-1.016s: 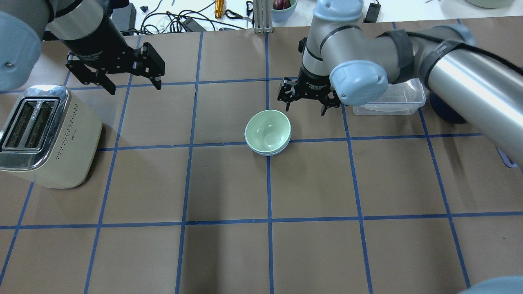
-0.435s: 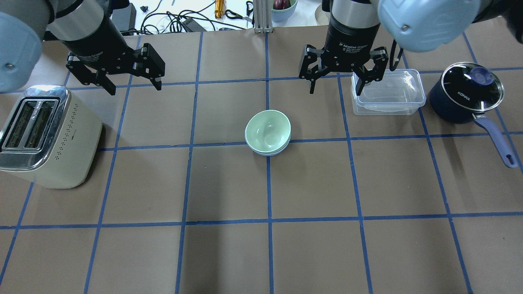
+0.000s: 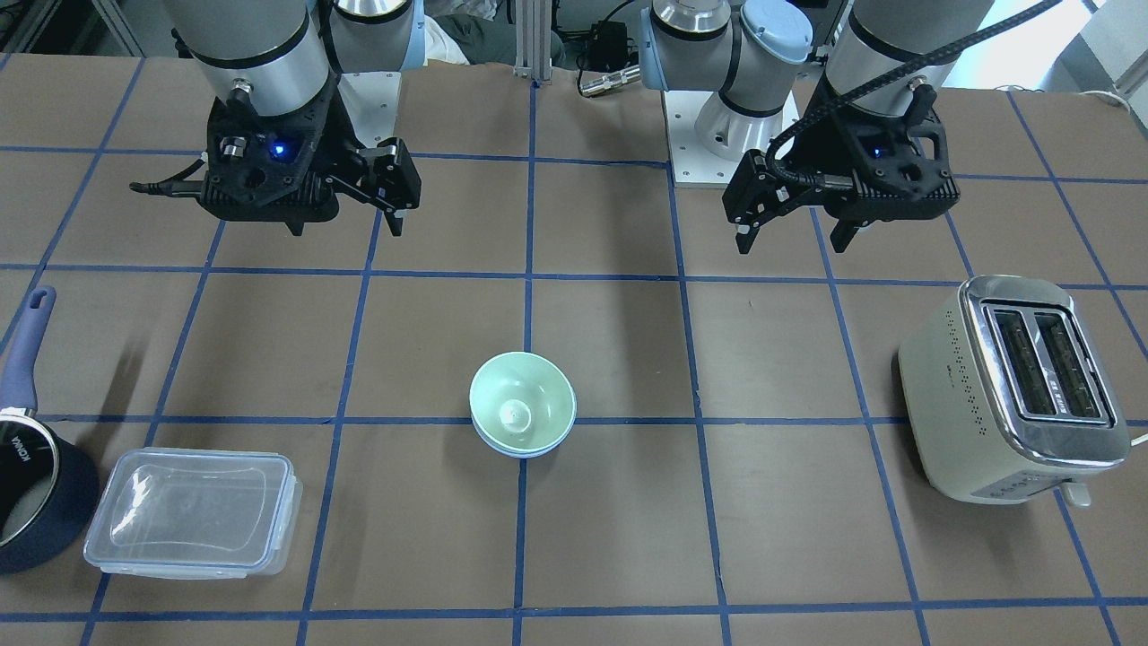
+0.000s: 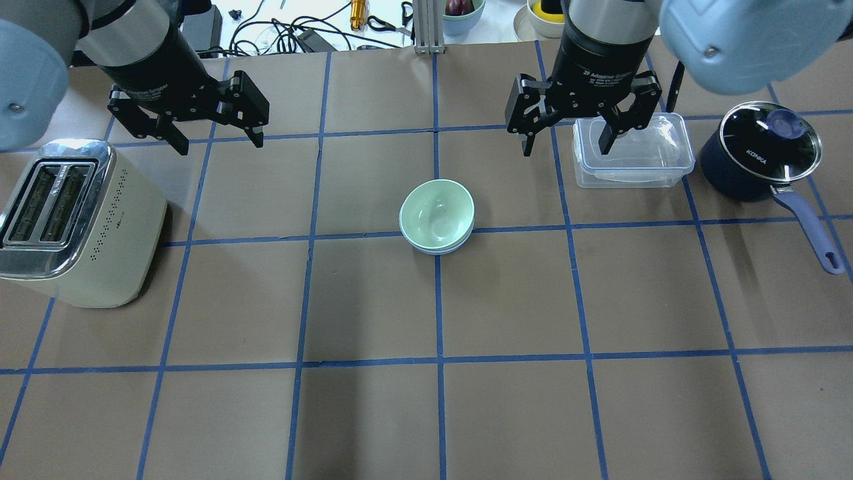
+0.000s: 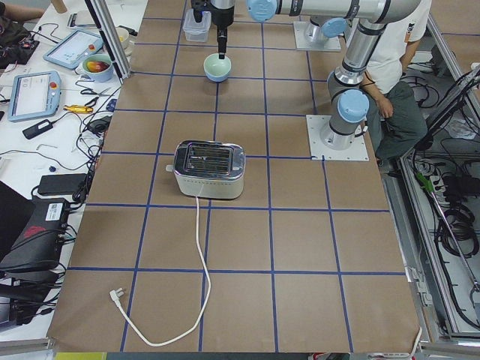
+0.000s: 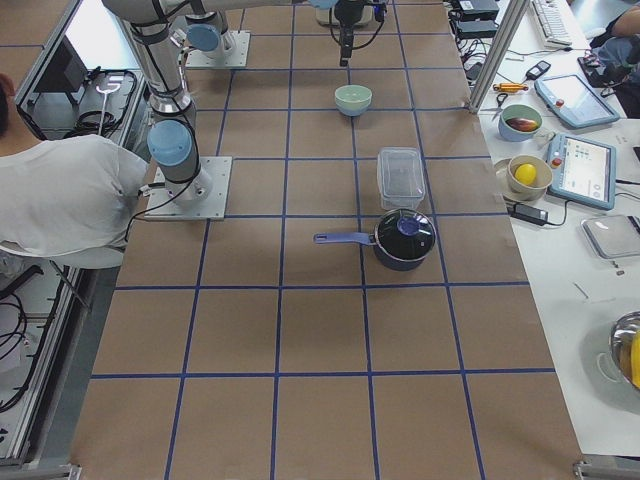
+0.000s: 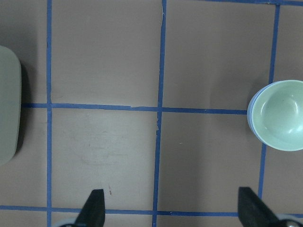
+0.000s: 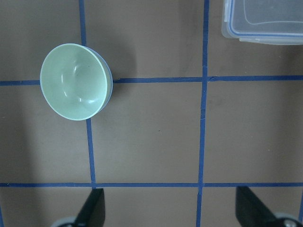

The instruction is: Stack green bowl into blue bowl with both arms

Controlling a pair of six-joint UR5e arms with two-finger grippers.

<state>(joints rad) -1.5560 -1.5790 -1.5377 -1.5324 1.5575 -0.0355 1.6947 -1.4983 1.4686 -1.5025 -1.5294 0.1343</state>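
The green bowl (image 4: 436, 213) sits nested inside the blue bowl (image 4: 437, 251) at the table's middle; only a thin blue rim shows beneath it. The pair also shows in the front view, green bowl (image 3: 522, 408) in blue bowl (image 3: 525, 452). My left gripper (image 4: 220, 143) is open and empty, high above the table, far left of the bowls. My right gripper (image 4: 566, 148) is open and empty, raised to the bowls' far right. The left wrist view shows the green bowl (image 7: 279, 122) at its right edge. The right wrist view shows the green bowl (image 8: 73, 87) at its upper left.
A cream toaster (image 4: 73, 220) stands at the left. A clear lidded container (image 4: 633, 160) sits just right of my right gripper. A navy saucepan (image 4: 760, 160) with a glass lid stands beyond it, handle toward the front.
My right gripper has risen and drawn back from beside the bowls, ending up to their far right by the clear container. The left arm and the stacked bowls have not moved.
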